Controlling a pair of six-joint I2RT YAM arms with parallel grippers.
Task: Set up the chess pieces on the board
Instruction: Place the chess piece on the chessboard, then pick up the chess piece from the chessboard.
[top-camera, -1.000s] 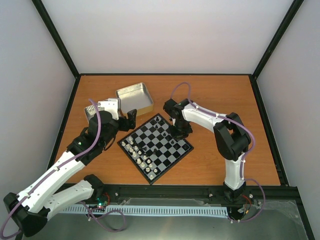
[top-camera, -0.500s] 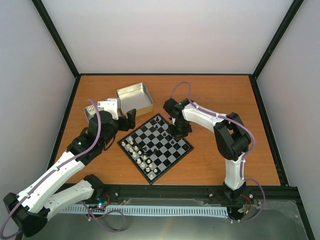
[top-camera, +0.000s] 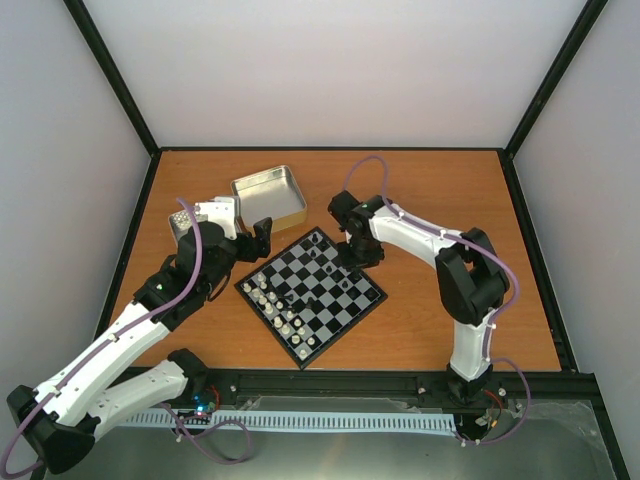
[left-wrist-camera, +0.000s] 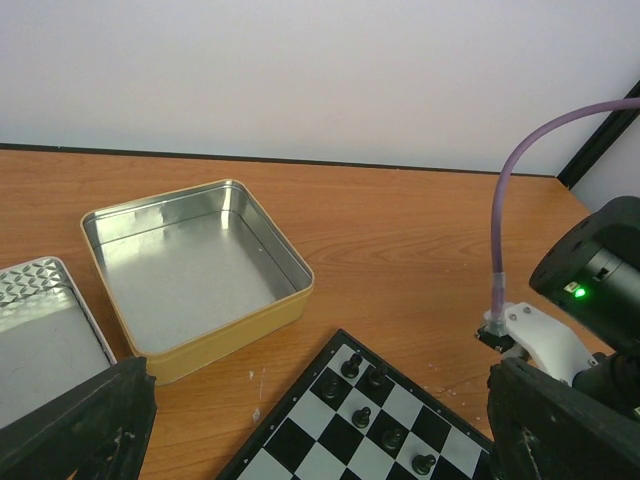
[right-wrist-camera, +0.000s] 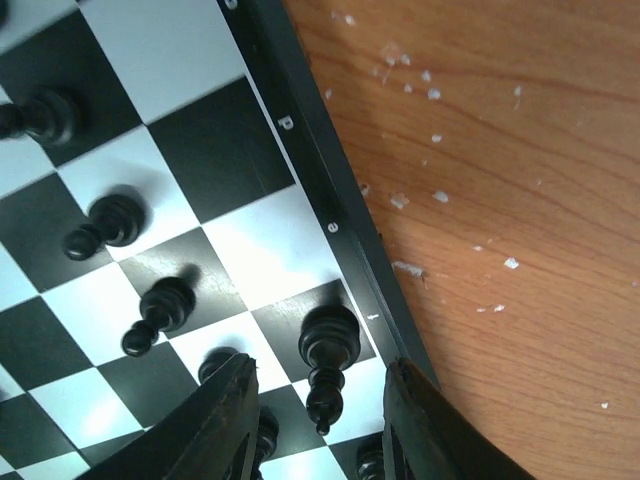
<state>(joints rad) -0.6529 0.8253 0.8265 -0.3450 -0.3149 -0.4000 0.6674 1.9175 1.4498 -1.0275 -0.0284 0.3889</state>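
Fingers (right-wrist-camera: 225, 425) of the right gripper (right-wrist-camera: 320, 405) are standing moderately apart on either side of a black chess piece (right-wrist-camera: 330, 345). A gap is showing between each finger and the piece, so nothing is being gripped. That piece is standing upright on a dark square in the edge row of the chessboard (top-camera: 310, 290), right beside the thin black rim. Compared with a second ago, the right arm's wrist is sitting a little farther back from the board's far-right edge in the overhead view, and its elbow is swung slightly outward. More black pieces (right-wrist-camera: 150, 310) are standing on the neighbouring squares, while the white pieces (top-camera: 275, 300) are lined up in two rows along the board's near-left side. The board itself is lying diamond-wise near the middle of the wooden table (top-camera: 430, 180), unmoved. The left gripper (top-camera: 260, 237) is hovering just off the board's left corner, jaws spread wide and holding nothing, exactly where it was earlier. Behind it, the open silver tin (left-wrist-camera: 190, 270) and its lid (left-wrist-camera: 40, 325) are resting side by side, unchanged.
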